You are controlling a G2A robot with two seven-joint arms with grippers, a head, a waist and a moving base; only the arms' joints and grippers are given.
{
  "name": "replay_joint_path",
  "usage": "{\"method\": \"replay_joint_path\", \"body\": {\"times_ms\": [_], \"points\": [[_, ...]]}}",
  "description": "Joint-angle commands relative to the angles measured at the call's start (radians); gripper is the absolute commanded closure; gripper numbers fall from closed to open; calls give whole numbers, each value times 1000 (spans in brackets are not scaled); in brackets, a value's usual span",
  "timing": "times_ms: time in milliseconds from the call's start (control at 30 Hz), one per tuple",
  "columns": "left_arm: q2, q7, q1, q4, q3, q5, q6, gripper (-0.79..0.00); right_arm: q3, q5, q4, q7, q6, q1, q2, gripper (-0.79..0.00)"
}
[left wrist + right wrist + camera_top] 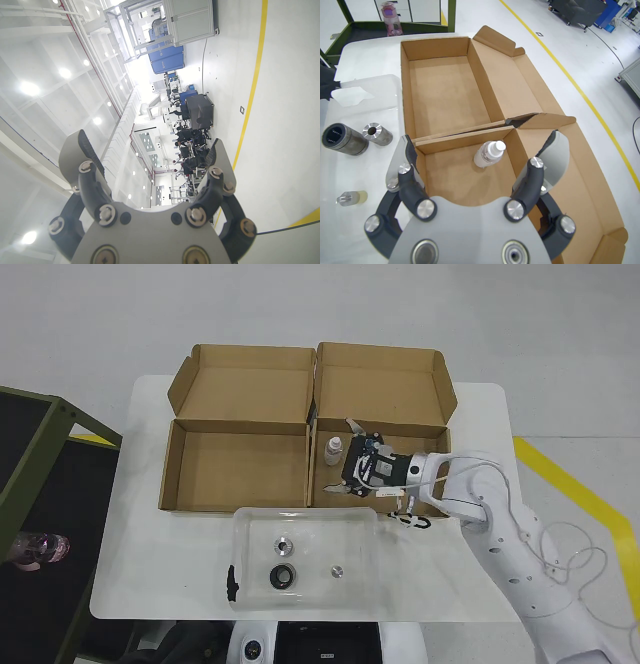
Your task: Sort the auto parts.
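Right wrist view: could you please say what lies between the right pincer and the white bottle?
Only bare box floor lies between the open right pincer and the white bottle, as the right wrist view shows.

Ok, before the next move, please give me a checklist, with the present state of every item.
1. Right hand open and empty: ok.
2. Bottle free of the hand, inside a box: ok.
3. This box correct for it: cannot tell.
4. Other box empty: ok.
5. Tray emptied: not ok; bearing, sleeve and small part lie in it.
6. Left hand open: ok.
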Motion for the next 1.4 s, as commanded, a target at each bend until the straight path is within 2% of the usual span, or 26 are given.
{"method": "replay_joint_path", "body": {"times_ms": [0, 267, 600, 1367], "points": [[0, 0, 0, 0, 0, 0, 0, -785, 5, -1, -48, 20, -16, -25, 5, -785], [0, 0, 0, 0, 0, 0, 0, -785, -14, -20, -162, 109, -76, -114, 22, -785], [0, 0, 0, 0, 0, 0, 0, -785, -61, -45, -224, 173, -117, -182, 35, -785], [0, 0, 0, 0, 0, 0, 0, -785, -149, -145, -231, 267, -163, -240, 58, -785]]}}
